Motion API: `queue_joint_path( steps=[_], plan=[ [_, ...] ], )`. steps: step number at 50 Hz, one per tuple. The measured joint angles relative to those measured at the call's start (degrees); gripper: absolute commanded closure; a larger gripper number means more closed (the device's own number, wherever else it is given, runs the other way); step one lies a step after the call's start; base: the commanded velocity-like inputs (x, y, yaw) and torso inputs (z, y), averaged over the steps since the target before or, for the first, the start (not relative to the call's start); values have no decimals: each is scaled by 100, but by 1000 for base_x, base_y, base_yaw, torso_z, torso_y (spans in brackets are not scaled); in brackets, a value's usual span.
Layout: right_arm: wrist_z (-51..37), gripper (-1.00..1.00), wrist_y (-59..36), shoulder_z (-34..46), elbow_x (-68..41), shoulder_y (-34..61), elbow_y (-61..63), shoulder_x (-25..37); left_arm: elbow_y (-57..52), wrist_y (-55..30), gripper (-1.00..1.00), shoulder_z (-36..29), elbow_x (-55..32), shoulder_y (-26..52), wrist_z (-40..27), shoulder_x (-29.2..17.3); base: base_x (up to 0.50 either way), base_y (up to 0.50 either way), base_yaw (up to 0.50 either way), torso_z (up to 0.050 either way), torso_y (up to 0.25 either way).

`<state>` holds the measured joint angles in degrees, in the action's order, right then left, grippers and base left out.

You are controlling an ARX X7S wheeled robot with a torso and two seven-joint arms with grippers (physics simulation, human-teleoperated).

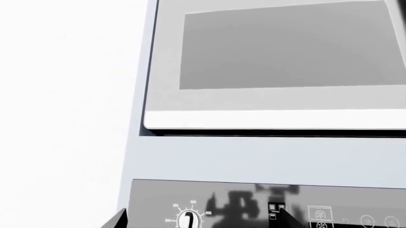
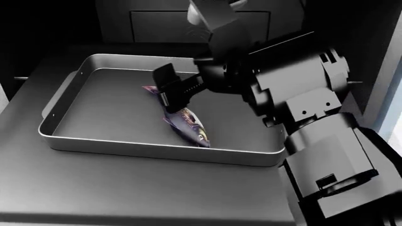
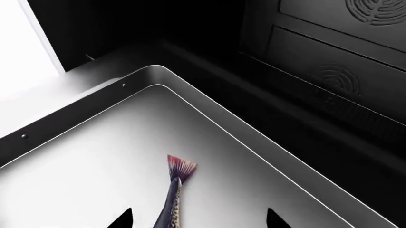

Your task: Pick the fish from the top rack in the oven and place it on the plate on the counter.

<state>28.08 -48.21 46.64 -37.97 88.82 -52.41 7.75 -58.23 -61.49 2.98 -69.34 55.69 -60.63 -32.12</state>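
Note:
The fish (image 2: 185, 123) lies in a rimmed grey baking tray (image 2: 63, 136) on the top rack (image 2: 125, 188) inside the dark oven (image 2: 56, 23). Its head points to the tray's near rim and its pink tail to the back. My right gripper (image 2: 164, 92) is open just above the fish's tail end. In the right wrist view the fish (image 3: 172, 199) lies between the two spread fingertips of the gripper (image 3: 198, 221), apart from both. My left gripper (image 1: 199, 223) is open and empty in front of the oven's control panel (image 1: 343, 204). The plate and the counter are out of view.
The tray's raised rim (image 3: 209, 114) surrounds the fish. The oven's back wall with its fan grille (image 3: 374, 9) is close behind. My bulky right arm (image 2: 314, 122) fills the oven's right side. A dial knob (image 1: 186, 219) and a white appliance door (image 1: 279, 61) face the left wrist.

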Motion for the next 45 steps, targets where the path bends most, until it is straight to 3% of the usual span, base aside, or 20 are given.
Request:
queue_joint_path(
  steps=[45],
  plan=[
    [-65,-100,149,168,-21,-251,-736,-520,10,466,-100,-215,9,-208,-76,-250,0,0,0,0,0]
  ],
)
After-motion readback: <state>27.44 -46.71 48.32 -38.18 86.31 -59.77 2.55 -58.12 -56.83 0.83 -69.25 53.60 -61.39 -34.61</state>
